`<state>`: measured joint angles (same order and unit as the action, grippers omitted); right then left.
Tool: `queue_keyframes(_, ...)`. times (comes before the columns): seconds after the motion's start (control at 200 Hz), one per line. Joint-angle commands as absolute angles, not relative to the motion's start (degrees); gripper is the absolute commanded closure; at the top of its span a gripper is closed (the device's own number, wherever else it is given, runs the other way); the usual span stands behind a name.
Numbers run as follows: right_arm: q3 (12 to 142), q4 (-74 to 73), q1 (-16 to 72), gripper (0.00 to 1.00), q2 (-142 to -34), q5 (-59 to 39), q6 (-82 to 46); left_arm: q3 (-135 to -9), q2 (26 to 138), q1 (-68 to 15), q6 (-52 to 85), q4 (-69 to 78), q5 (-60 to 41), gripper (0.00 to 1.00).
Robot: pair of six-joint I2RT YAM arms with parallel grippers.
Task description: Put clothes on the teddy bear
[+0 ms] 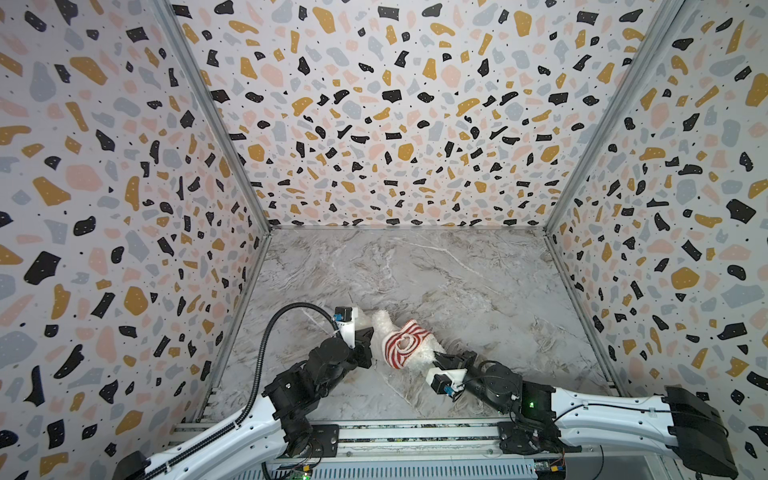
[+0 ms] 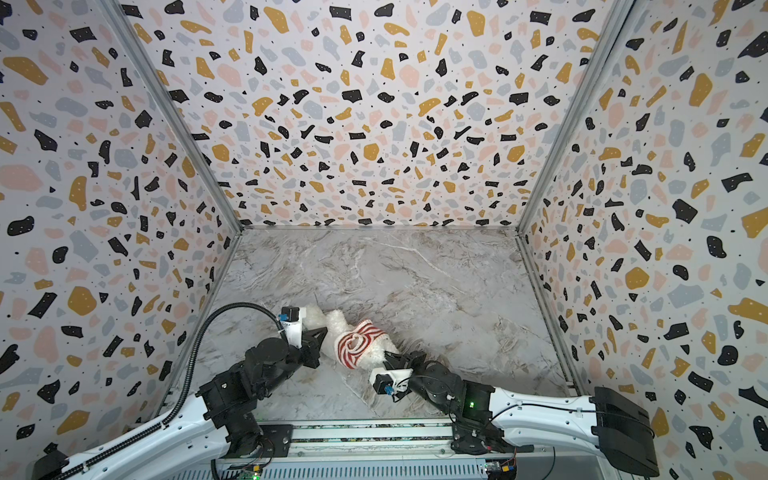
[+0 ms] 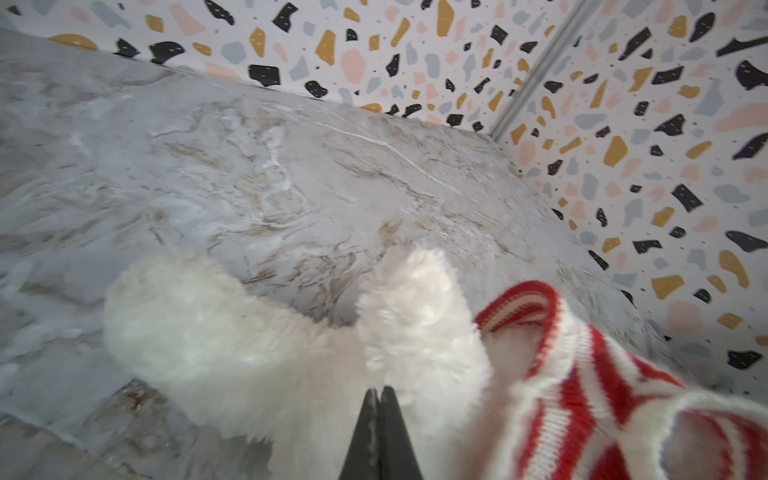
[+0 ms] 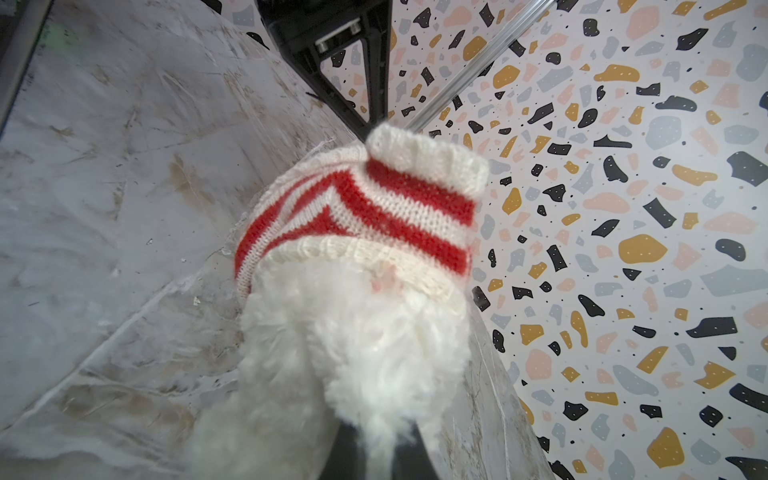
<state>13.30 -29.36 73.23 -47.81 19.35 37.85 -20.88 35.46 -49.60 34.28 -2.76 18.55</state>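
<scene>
Item: teddy bear (image 1: 384, 323), white plush, held up above marble table (image 1: 457, 270), near front centre, between 2 grippers.
Fitted: red-and-white striped sweater (image 1: 406, 343), bunched round the middle; fluffy fur bare at both ends.
Left gripper (image 3: 379, 395): jaws pressed together, tips against fur beside the sweater; fur pinched or not, impossible to tell.
Right gripper (image 4: 376, 440): clamped on a tuft of white fur at the opposite end.

White teddy bear (image 1: 381, 323) (held up, half-dressed)
</scene>
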Motion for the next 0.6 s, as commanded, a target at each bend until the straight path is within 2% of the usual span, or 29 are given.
queue_keyframes(0.0, 13.4, -31.9, 73.8, 1.0, -46.7, 20.1, 37.8, -19.4, 34.0, -48.8, 36.5, -1.2, 25.5, 1.0)
queue_keyframes(0.1, 13.5, -31.7, 74.1, 1.0, -46.7, 20.1, 37.9, -18.0, 32.8, -48.4, 35.5, 2.9, 25.5, 1.0)
queue_keyframes(0.22, 13.7, -31.4, 74.4, 1.0, -46.7, 20.6, 38.0, -17.8, 34.2, -48.2, 32.7, 7.9, 14.7, 1.0)
queue_keyframes(0.325, 13.7, -31.4, 74.5, 1.0, -46.5, 20.4, 38.1, -19.7, 34.7, -48.2, 30.7, 6.1, 4.4, 1.0)
queue_keyframes(0.456, 13.6, -31.6, 74.5, 1.0, -46.7, 20.5, 38.2, -21.2, 33.8, -48.2, 30.1, 1.5, -0.6, 0.79)
queue_keyframes(0.596, 13.9, -31.7, 74.5, 1.0, -47.1, 20.5, 38.3, -21.9, 34.3, -48.2, 30.5, 0.8, -4.3, 0.68)
